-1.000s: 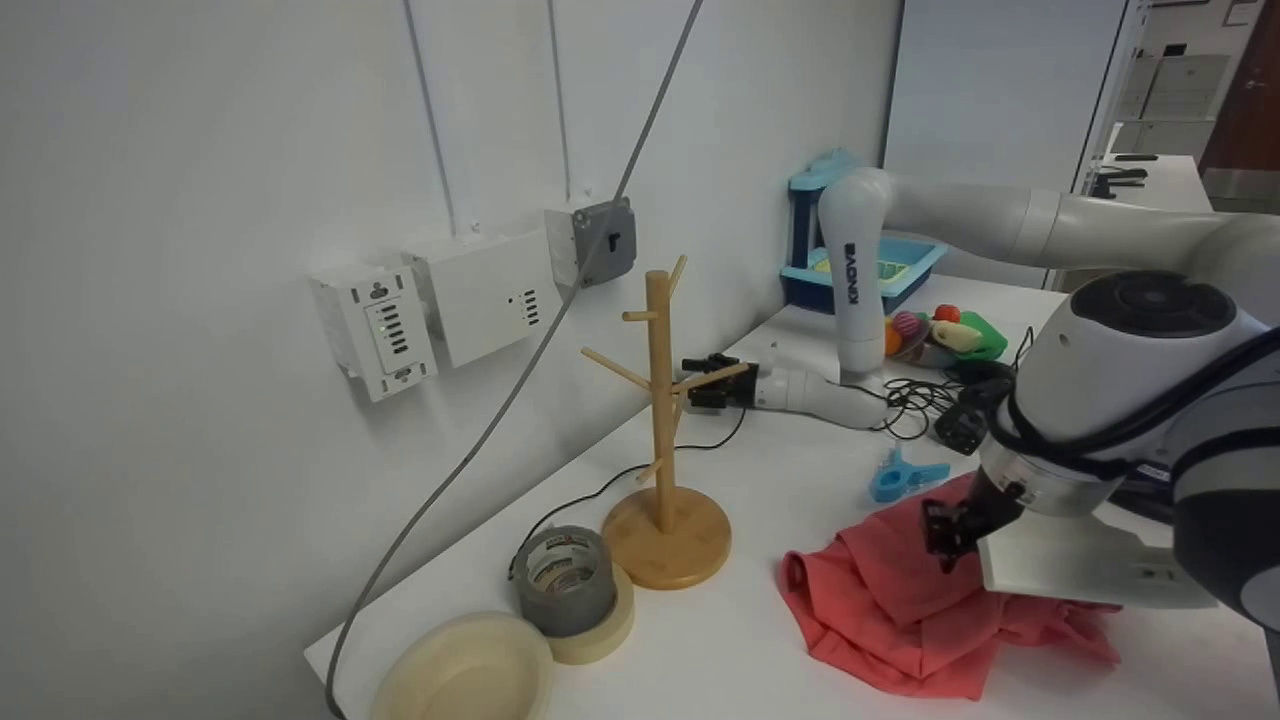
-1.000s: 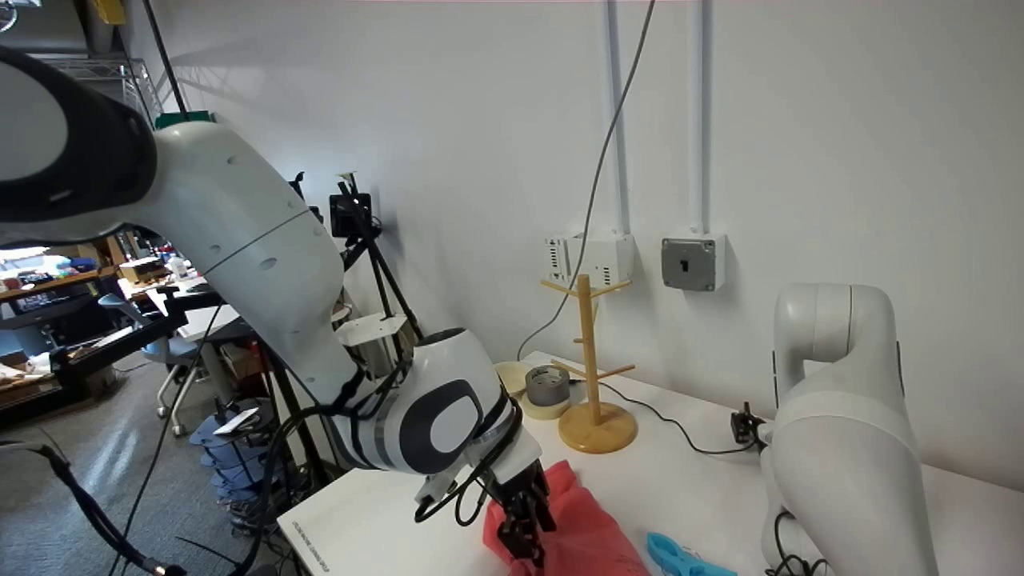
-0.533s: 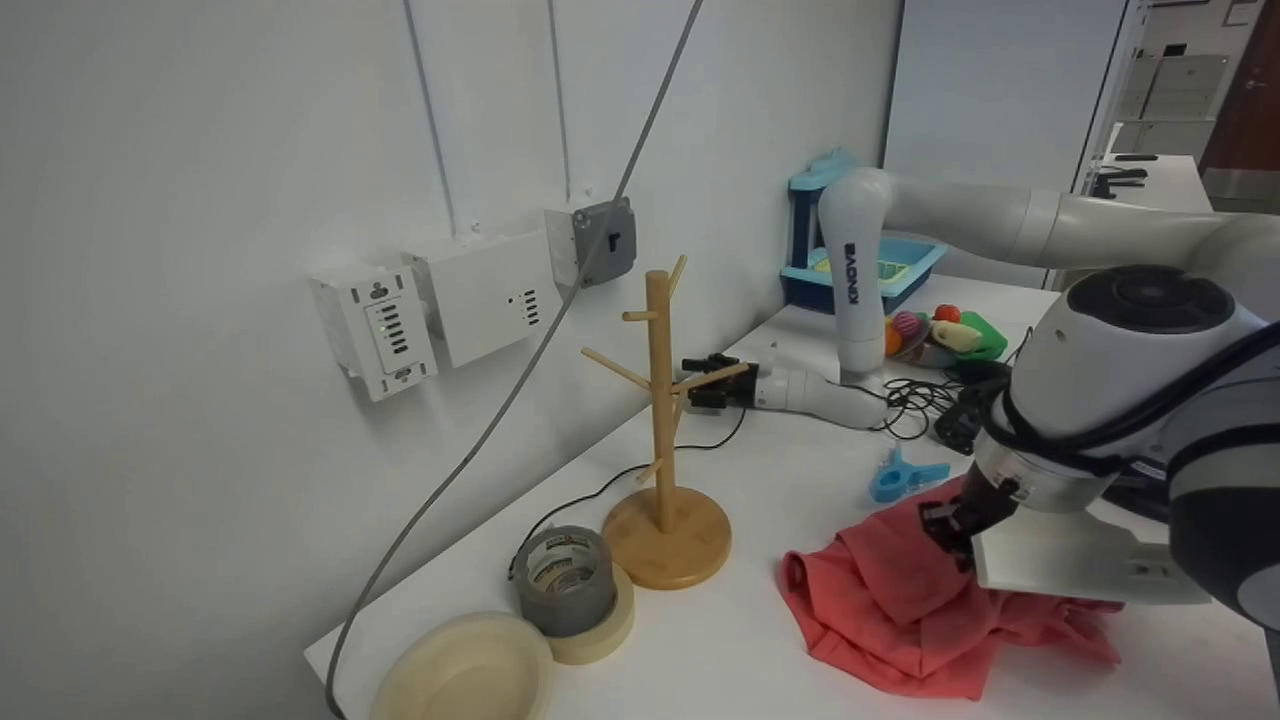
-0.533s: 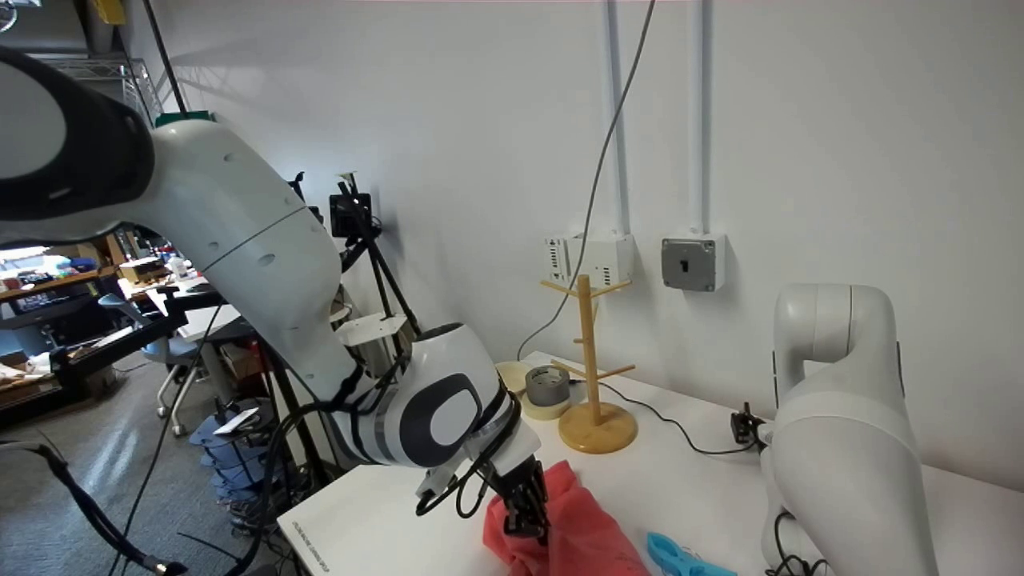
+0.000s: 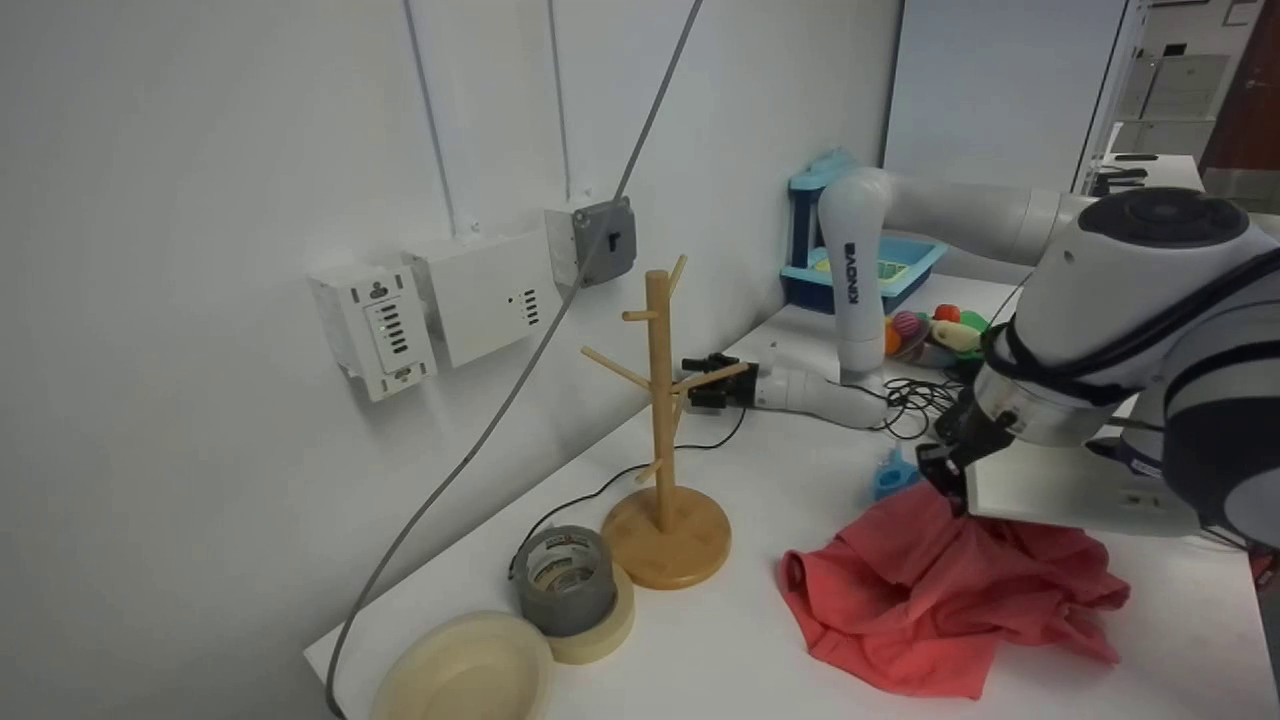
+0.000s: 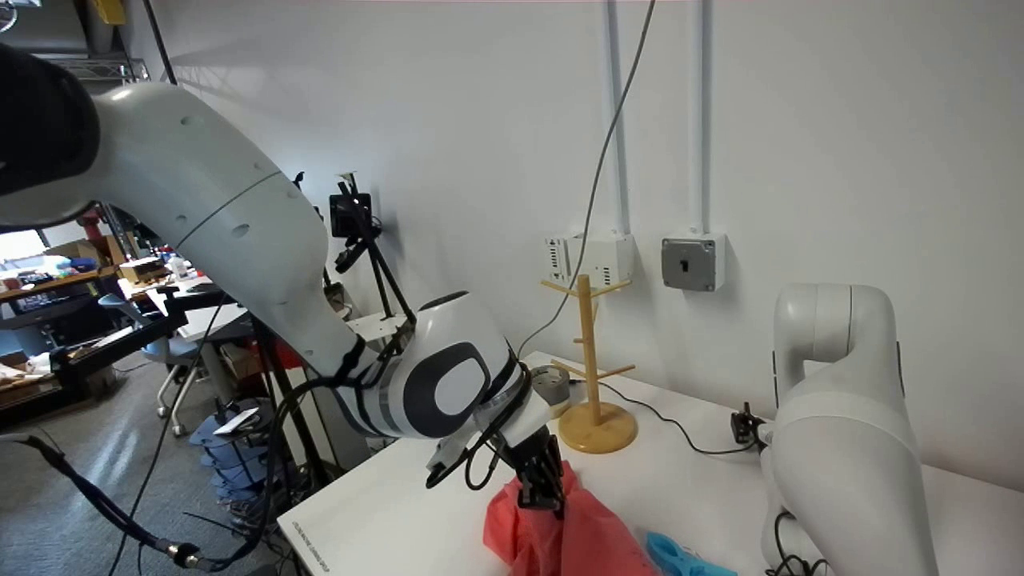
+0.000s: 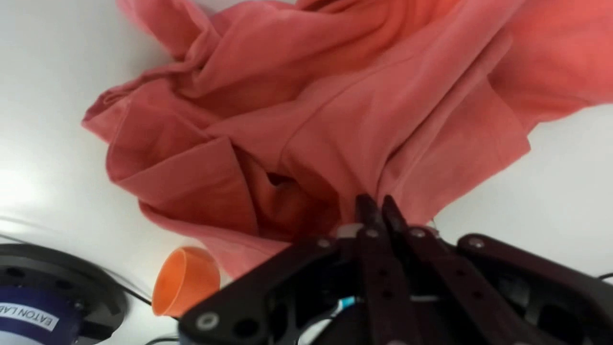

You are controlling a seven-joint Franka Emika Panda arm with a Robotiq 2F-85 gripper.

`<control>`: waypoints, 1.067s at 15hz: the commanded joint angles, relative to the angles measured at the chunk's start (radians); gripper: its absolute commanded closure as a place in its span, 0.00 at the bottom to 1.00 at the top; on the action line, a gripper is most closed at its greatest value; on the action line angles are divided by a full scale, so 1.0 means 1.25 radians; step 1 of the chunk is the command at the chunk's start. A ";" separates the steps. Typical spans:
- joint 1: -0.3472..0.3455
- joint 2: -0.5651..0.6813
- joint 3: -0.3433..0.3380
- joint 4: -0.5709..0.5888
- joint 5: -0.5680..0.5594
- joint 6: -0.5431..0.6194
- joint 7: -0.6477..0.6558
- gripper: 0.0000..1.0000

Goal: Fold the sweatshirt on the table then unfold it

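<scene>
The coral-red sweatshirt (image 5: 920,610) lies crumpled on the white table (image 5: 740,650), one part of it drawn up into a peak. In the wrist view the sweatshirt (image 7: 297,110) shows folds running together at the fingertips of my gripper (image 7: 378,201). The jaws are closed with cloth pinched between the tips, and the cloth stretches up from the table to them. My gripper (image 5: 957,508) is above the sweatshirt's far side in an exterior view. Seen from elsewhere, the gripper (image 6: 552,510) hides part of the sweatshirt (image 6: 600,548). No printed marks show on the sweatshirt.
A blue clamp (image 5: 893,475) lies just beyond the sweatshirt. A wooden stand (image 5: 665,540), tape rolls (image 5: 568,585) and a pale bowl (image 5: 470,670) stand toward the wall. Another white arm (image 6: 848,448) rests on the table. An orange cup (image 7: 184,282) sits near the cloth.
The jaws have shut on the cloth. The gripper has then risen, pulling part of the sweatshirt up and toward the blue clamp, while the rest of the cloth stays on the table.
</scene>
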State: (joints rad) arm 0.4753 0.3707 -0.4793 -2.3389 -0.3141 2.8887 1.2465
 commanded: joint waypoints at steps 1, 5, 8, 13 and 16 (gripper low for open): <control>-0.025 -0.019 -0.007 0.034 -0.029 -0.041 0.042 0.99; -0.048 -0.001 -0.017 0.088 -0.044 -0.040 0.102 0.99; -0.057 0.018 -0.031 0.131 -0.058 -0.041 0.161 0.99; -0.071 0.067 -0.048 0.197 -0.061 -0.042 0.266 0.99; -0.078 0.106 -0.056 0.227 -0.050 -0.023 0.325 0.99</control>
State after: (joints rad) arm 0.3917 0.4442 -0.5375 -2.1199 -0.3655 2.8509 1.5655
